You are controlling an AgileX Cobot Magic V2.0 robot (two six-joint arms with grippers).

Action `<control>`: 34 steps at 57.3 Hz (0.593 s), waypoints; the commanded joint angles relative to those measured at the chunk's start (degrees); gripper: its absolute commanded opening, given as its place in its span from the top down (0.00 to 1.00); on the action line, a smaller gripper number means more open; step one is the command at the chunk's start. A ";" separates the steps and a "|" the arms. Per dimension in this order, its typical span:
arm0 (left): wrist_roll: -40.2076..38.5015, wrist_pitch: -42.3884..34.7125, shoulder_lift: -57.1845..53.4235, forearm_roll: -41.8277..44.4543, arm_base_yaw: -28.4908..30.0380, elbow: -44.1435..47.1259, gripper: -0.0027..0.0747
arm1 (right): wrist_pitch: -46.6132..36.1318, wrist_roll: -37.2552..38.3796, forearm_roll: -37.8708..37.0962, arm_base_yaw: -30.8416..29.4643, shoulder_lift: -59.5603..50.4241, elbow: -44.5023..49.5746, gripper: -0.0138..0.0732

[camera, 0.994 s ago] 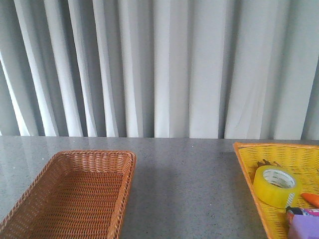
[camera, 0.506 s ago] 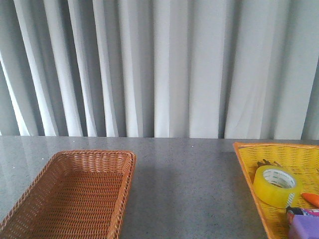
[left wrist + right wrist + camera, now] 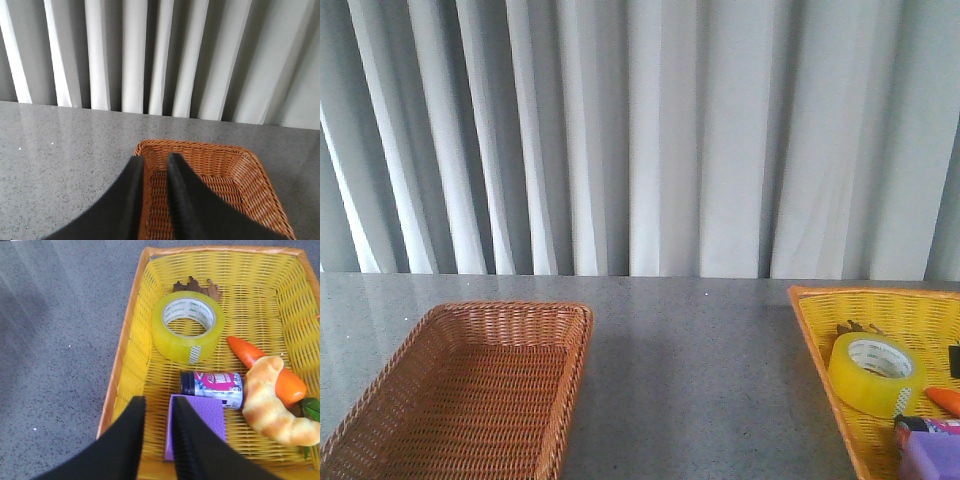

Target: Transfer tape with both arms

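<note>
The tape, a yellow roll with a white printed core, lies flat in the yellow basket at the right. In the right wrist view the tape lies beyond my right gripper. That gripper hovers over the near left corner of the yellow basket, with a narrow gap between its jaws and nothing in it. My left gripper hovers over the corner of the brown wicker basket, also narrowly open and empty. A small dark part shows at the front view's right edge.
The brown basket stands empty at the left. The yellow basket also holds a purple block, a small can, a carrot, a croissant and a brown leaf. Grey curtains hang behind the table.
A small dark part has come into the front view at the right edge, above the yellow basket. The tape and baskets have not moved.
</note>
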 commanded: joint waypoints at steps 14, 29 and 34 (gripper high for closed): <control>-0.79 -1.14 4.33 -0.68 -0.44 -1.88 0.15 | -1.71 0.11 -2.68 0.08 -0.61 -1.95 0.07; -0.65 -1.48 4.55 -0.68 -0.44 -1.88 0.14 | -1.61 0.11 -1.58 0.08 -1.18 -1.95 0.07; -0.71 -1.90 4.55 -0.68 -0.44 -1.72 0.17 | -1.61 0.11 -1.79 0.08 -2.15 -1.95 0.09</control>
